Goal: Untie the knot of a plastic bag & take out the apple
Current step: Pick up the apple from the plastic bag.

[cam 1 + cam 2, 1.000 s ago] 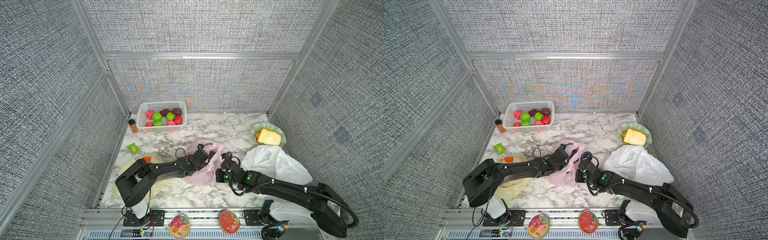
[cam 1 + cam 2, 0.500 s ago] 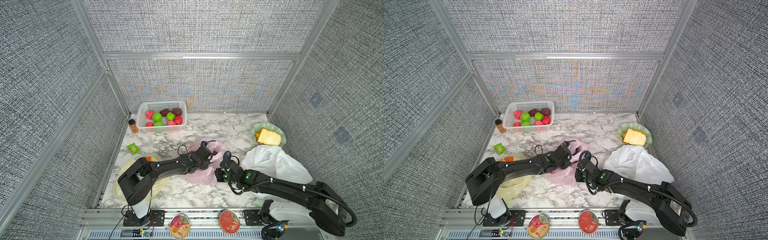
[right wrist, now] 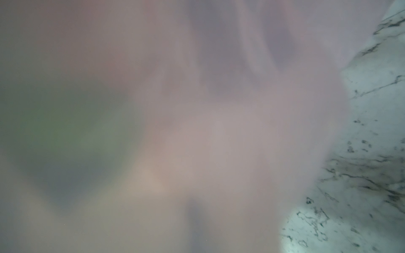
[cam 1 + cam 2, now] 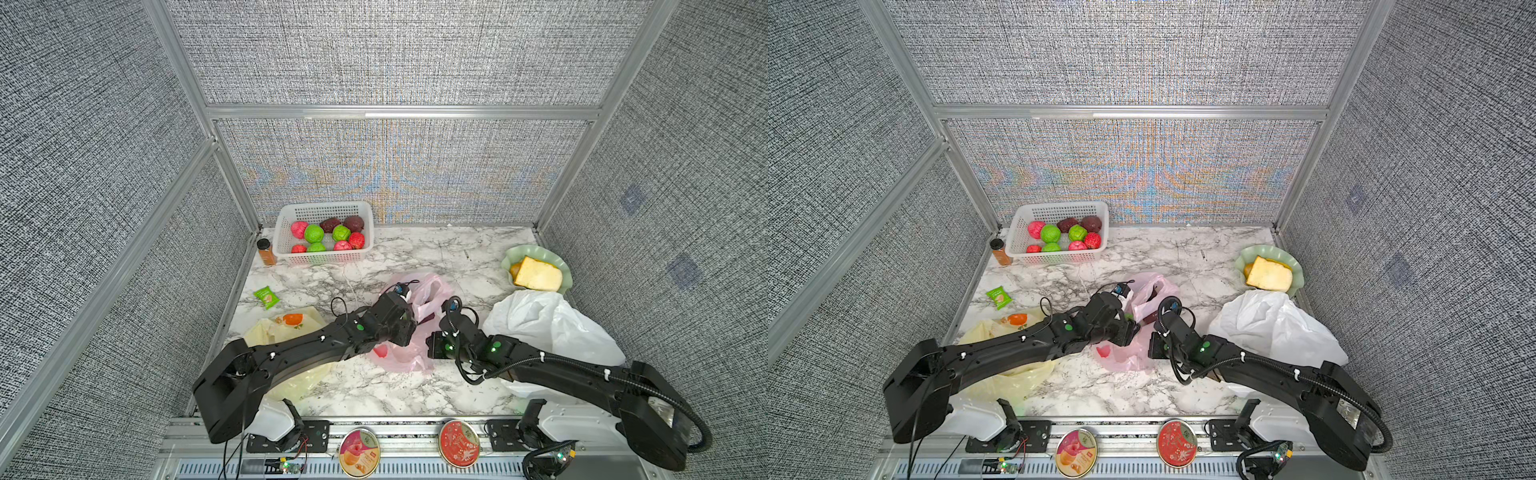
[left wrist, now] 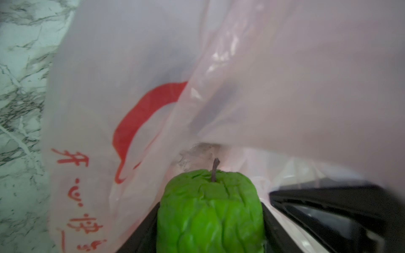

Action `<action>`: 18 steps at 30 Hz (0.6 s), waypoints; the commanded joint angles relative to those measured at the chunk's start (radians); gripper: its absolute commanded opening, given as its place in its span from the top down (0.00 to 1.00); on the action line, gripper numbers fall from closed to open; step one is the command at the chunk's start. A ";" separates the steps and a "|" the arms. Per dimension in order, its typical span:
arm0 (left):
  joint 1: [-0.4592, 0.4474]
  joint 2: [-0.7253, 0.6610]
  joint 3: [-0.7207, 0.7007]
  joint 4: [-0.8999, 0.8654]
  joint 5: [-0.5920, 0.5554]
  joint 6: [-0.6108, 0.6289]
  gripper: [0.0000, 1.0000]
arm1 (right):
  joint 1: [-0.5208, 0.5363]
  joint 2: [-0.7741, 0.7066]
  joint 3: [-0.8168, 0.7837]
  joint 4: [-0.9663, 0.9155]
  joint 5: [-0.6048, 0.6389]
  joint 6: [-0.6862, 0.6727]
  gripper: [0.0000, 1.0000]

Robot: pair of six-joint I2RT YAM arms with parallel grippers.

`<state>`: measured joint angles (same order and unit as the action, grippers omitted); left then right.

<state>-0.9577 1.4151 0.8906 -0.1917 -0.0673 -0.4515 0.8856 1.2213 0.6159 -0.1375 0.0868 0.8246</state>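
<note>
A pink plastic bag (image 4: pixel 399 357) (image 4: pixel 1129 357) lies crumpled on the marble table (image 4: pixel 457 257), with its handles loose at the far side. No knot shows. My left gripper (image 4: pixel 409 332) (image 4: pixel 1131 328) reaches into the bag's mouth. In the left wrist view its black fingers (image 5: pixel 276 232) are shut on a wrinkled green apple (image 5: pixel 210 208) with a brown stem, inside the pink film (image 5: pixel 109 109). The arm hides the apple in the top left view, but a bit of it shows in the top right one. My right gripper (image 4: pixel 432 345) (image 4: pixel 1152 345) sits at the bag's right edge, shut on the film. Blurred pink plastic (image 3: pixel 197 109) covers its wrist view.
At the back left stands a white basket (image 4: pixel 286 224) of red, green and dark fruit, with a spice jar (image 4: pixel 265 251) beside it. A green sachet (image 4: pixel 266 297) and a yellow bag (image 4: pixel 291 328) lie left. A white bag (image 4: pixel 540 324) and a green plate (image 4: pixel 540 253) with bread lie right.
My left gripper drew back to the left and its jaws narrowed onto the apple. The right arm has hardly moved and stays shut.
</note>
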 commanded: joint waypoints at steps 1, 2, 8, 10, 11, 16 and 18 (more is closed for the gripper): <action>0.001 -0.047 -0.013 0.035 0.068 0.040 0.48 | -0.011 0.004 0.008 -0.023 0.017 -0.011 1.00; 0.000 -0.061 -0.016 0.030 0.072 0.048 0.48 | -0.015 0.004 0.012 -0.024 0.016 -0.014 1.00; -0.002 -0.161 -0.047 -0.008 0.090 0.104 0.48 | -0.039 0.007 0.026 -0.024 0.013 -0.022 1.00; -0.001 -0.206 -0.062 -0.018 0.098 0.119 0.49 | -0.046 0.006 0.027 -0.026 0.011 -0.023 1.00; 0.001 -0.226 -0.067 -0.021 0.100 0.126 0.49 | -0.049 0.004 0.026 -0.026 0.010 -0.024 1.00; 0.001 -0.361 -0.109 -0.040 0.012 0.142 0.48 | -0.061 0.005 0.025 -0.031 0.008 -0.028 1.00; 0.001 -0.433 -0.149 -0.020 -0.078 0.161 0.48 | -0.068 0.006 0.028 -0.031 0.007 -0.035 1.00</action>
<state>-0.9581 1.0382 0.7700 -0.2180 -0.0322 -0.3252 0.8234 1.2274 0.6376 -0.1532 0.0887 0.7990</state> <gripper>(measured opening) 0.618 0.048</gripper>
